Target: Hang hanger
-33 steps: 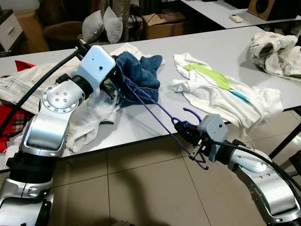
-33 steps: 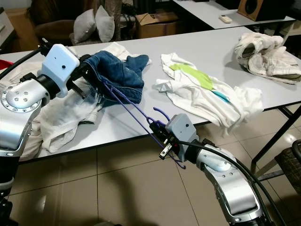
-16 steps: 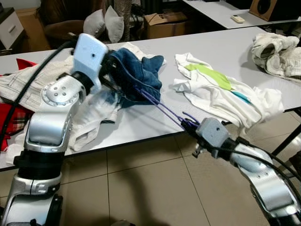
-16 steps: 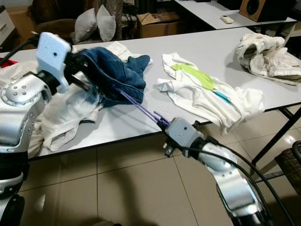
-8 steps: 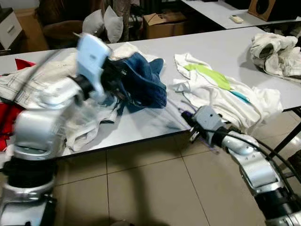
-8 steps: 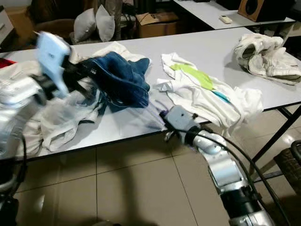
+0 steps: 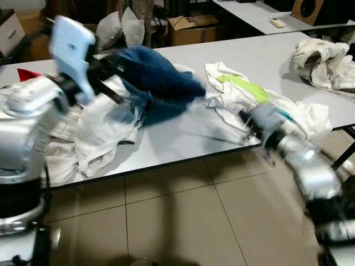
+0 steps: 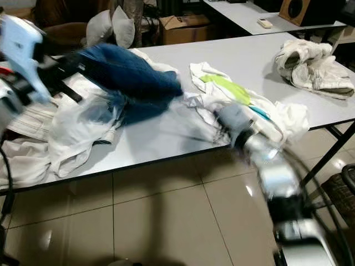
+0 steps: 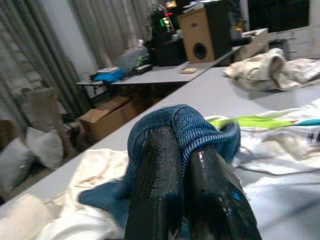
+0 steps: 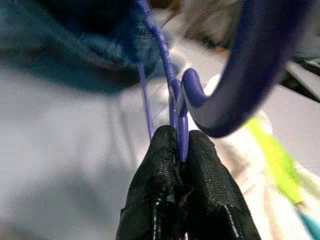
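Hanger (image 10: 176, 107): purple, thin-limbed, with a broad curved hook. Held just below the hook between the pressed-together fingers of the right end effector (image 10: 177, 145), at the near edge of the surface (image 7: 183, 138), centre-right. Slim bars run from the grip toward the left and into blue denim. Outline in the head views lost to motion blur.

Blue denim garment (image 7: 158, 83): threaded on the hanger's bars, bunched, raised above the left half of the surface. Hem pinched in the closed fingers of the left end effector (image 9: 187, 165), cloth folded over both fingertips.

Handling, as judged: hanger light and fairly stiff in the hook, springy in the thin bars; smooth plastic, likely to twist in a narrow pinch. Best hold at the neck under the hook, as now. Denim soft, heavier than the frame, liable to slide along the bars and tip the load to one side.

Other stock on the surface: white shirt with green panel (image 7: 244, 88), right of centre; pale crumpled clothes (image 7: 324, 58), far right; white and striped garments (image 7: 100, 130), left; red cloth (image 7: 25, 73), far left edge.

Beyond the surface: grey cushions (image 7: 119, 27), cardboard box (image 7: 191, 25), second table with a speaker (image 9: 202, 37).
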`<state>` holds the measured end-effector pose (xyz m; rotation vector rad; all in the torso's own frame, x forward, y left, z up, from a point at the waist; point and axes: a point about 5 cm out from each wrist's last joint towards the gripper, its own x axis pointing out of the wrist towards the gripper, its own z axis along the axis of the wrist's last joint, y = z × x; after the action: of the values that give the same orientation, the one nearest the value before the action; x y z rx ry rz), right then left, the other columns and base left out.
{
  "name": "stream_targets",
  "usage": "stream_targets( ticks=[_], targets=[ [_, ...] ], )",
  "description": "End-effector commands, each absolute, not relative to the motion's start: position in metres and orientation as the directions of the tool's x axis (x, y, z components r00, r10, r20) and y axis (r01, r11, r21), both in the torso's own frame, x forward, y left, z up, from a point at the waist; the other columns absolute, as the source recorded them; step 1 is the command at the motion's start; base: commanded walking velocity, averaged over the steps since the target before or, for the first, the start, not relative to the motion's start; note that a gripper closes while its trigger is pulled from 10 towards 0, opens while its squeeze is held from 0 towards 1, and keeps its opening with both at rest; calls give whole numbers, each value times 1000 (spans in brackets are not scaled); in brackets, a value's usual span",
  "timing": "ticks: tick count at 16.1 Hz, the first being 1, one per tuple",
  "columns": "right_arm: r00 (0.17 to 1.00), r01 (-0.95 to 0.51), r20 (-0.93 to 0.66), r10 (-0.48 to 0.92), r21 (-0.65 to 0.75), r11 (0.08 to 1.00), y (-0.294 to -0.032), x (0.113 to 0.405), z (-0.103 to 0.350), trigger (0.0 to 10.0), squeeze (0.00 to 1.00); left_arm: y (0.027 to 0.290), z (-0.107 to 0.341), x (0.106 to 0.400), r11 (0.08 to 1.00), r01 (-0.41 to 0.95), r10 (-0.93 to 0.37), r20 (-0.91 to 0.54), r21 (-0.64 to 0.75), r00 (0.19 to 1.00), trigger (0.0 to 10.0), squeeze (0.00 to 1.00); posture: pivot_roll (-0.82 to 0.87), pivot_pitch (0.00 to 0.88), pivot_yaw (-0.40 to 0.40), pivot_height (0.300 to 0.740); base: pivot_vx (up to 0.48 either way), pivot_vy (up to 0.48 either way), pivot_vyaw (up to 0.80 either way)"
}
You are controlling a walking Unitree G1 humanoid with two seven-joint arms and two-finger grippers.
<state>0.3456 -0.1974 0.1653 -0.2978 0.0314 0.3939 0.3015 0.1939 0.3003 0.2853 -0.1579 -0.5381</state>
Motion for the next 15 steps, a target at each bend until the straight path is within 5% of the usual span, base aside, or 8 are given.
stream_targets(
  ticks=[1,3,5,9,13,14,15],
  targets=[
    [954,-290,18,298,-176,941,-211,351,188,10000,0,198,313,296,823,464,-524,124,328,843,0,0,-79,0,50,740,0,0,0],
    [963,-266,47,265,25,964,-213,351,192,10000,0,197,298,293,812,473,-523,65,341,850,0,0,-77,0,44,740,0,0,0],
    [933,-324,-98,347,195,926,-199,341,161,10000,0,189,276,291,804,498,-528,6,327,849,0,0,-78,0,46,740,0,0,0],
    [859,-366,-226,459,355,860,-172,315,122,10000,0,161,222,272,788,554,-541,-130,269,831,0,0,-72,0,54,740,0,0,0],
    [859,-329,-249,446,399,856,-178,308,122,10000,0,175,173,257,732,534,-419,-339,424,843,0,0,-71,0,55,740,0,0,0],
    [864,-327,-244,441,395,858,-180,308,123,10000,0,185,165,256,697,522,-360,-390,492,848,5804,0,-72,0,54,740,0,0,0],
    [863,-350,-219,454,388,853,-179,308,128,10000,0,187,168,252,715,547,-403,-382,436,831,10000,204,-73,0,55,740,0,0,0]
  ],
)
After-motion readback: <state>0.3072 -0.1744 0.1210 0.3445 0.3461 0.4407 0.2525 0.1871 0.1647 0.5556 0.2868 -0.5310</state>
